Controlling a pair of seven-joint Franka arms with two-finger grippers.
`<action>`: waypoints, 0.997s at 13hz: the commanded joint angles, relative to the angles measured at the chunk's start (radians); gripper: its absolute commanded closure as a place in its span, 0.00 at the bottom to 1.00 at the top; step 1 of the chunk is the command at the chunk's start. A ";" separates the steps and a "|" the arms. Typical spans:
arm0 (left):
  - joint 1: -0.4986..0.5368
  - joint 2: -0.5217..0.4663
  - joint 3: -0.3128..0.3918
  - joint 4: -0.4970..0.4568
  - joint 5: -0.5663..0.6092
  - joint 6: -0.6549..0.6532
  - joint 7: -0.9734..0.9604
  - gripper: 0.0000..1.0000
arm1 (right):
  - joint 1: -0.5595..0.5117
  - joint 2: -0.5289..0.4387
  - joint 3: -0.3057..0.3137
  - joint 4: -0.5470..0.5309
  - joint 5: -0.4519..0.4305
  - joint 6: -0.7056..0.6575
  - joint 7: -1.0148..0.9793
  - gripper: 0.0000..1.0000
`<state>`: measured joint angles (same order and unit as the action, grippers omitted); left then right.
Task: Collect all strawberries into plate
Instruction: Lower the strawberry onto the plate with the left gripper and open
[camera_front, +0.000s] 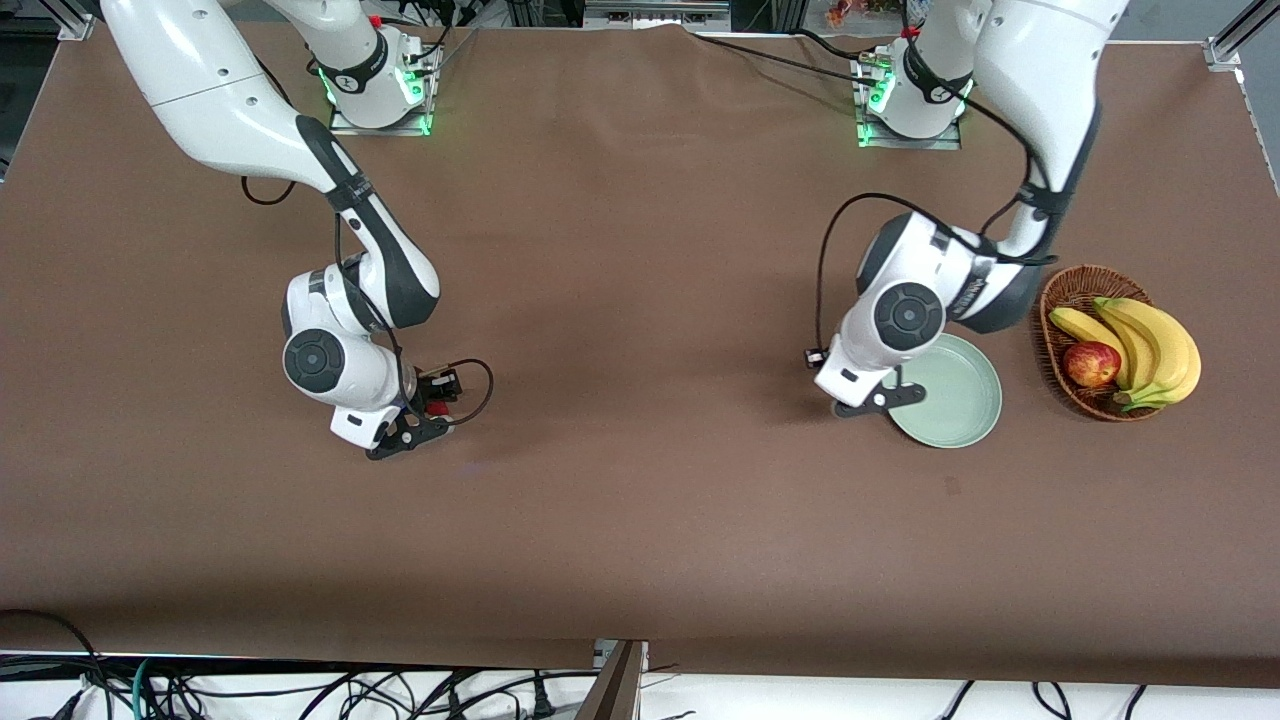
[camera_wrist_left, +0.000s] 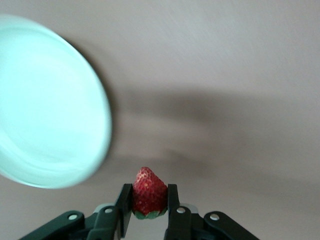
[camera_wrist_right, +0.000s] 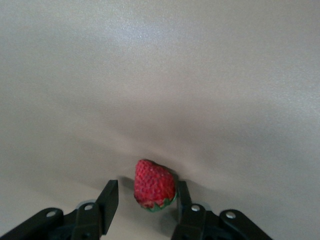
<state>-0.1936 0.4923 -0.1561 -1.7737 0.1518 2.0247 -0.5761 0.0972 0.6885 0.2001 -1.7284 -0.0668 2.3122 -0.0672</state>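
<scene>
In the left wrist view a red strawberry (camera_wrist_left: 149, 190) with a green top is pinched between both fingers of my left gripper (camera_wrist_left: 149, 196), which is shut on it. The pale mint-green plate (camera_wrist_left: 45, 100) lies close beside it. The front view shows my left gripper (camera_front: 893, 398) at the rim of the plate (camera_front: 960, 410), on the side toward the right arm's end. My right gripper (camera_front: 412, 430) is low over the brown table. Its fingers straddle a second strawberry (camera_wrist_right: 154, 184): one finger (camera_wrist_right: 183, 197) touches it, the other (camera_wrist_right: 109, 197) stands apart. The plate holds nothing that I can see.
A brown wicker basket (camera_front: 1062, 300) with bananas (camera_front: 1150, 345) and a red apple (camera_front: 1091, 363) stands beside the plate, toward the left arm's end of the table. Cables hang along the table edge nearest the front camera.
</scene>
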 joint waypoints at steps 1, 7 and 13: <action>0.074 0.023 -0.002 0.036 0.124 -0.032 0.160 0.91 | 0.003 -0.024 -0.004 -0.036 -0.008 0.021 -0.014 0.58; 0.178 0.109 -0.005 0.026 0.193 0.089 0.288 0.01 | 0.007 -0.034 0.011 -0.022 -0.002 0.015 0.030 0.73; 0.187 0.115 -0.005 0.031 0.183 0.089 0.292 0.00 | 0.091 -0.024 0.097 0.085 0.005 0.007 0.366 0.73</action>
<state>-0.0095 0.6119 -0.1592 -1.7475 0.3205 2.1226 -0.2901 0.1309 0.6762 0.2933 -1.6779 -0.0663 2.3308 0.1780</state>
